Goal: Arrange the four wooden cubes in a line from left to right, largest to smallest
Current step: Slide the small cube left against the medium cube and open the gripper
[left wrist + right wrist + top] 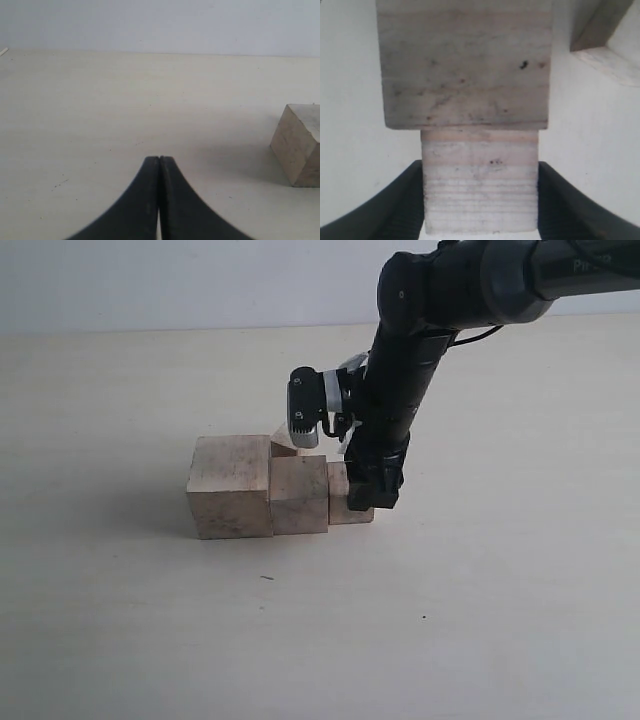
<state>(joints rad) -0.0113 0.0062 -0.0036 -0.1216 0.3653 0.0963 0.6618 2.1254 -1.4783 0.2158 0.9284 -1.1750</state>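
One arm (405, 370) angled steeply down | right tool (364, 498) pinching small cube (337, 495) | left tool (159, 167) pressed together

There are four wooden cubes. A small cube (340, 495) sits between the fingers of the right gripper (364, 502), a middle cube (298, 495) touches it on the side away from that gripper, the largest cube (230, 490) stands just beyond that, and a fourth cube (281, 444), mostly hidden, lies behind the row. There are two grippers, the right one and the left gripper (159, 162), and one arm (420, 350) shows in the exterior view.
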